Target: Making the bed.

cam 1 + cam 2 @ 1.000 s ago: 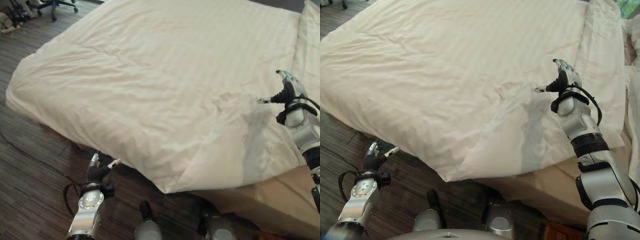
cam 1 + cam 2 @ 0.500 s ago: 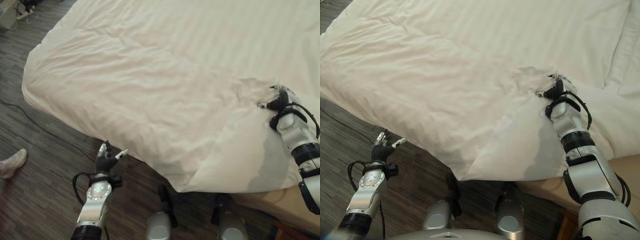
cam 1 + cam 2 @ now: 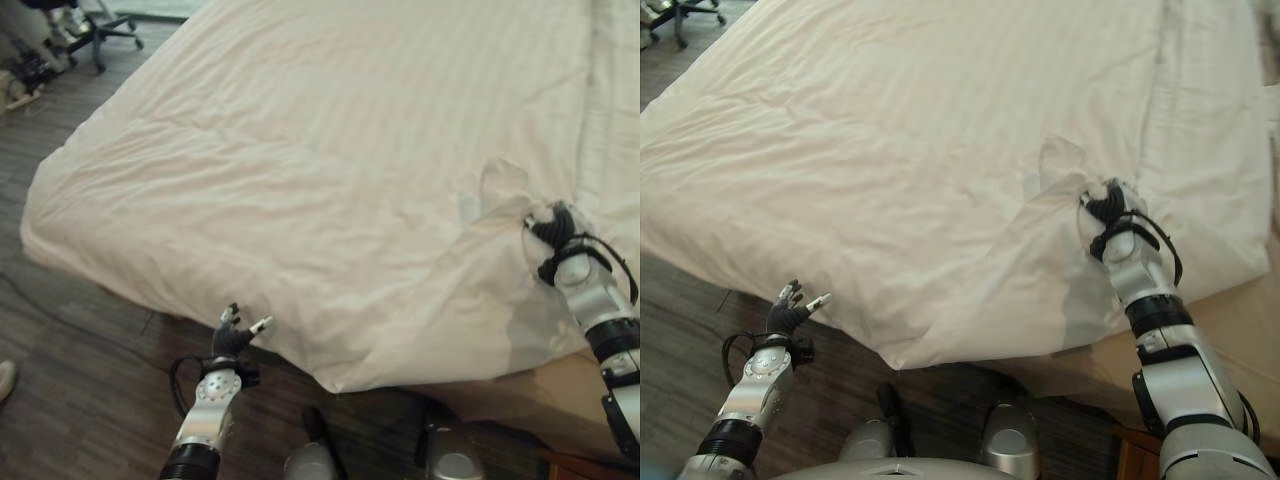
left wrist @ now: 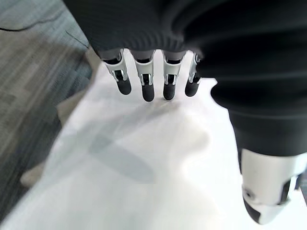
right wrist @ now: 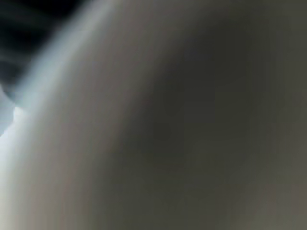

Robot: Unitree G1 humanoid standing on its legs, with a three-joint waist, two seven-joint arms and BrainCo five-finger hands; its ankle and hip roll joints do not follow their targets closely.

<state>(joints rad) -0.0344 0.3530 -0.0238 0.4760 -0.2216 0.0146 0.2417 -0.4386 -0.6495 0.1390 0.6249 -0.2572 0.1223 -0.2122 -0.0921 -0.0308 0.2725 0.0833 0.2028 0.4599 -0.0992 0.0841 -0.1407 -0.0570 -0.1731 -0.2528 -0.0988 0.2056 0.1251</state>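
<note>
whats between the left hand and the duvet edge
Nothing: the fingers of the left hand are right at the duvet edge in the left eye view.

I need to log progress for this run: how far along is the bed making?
Partly done. The white duvet already covers most of the bed and lies fairly flat. In hand: the right hand is bunching up a fold of duvet near its side edge. The left hand is open over the floor beside the bed. Left: the wrinkles and the near corner, which hangs over the edge.
</note>
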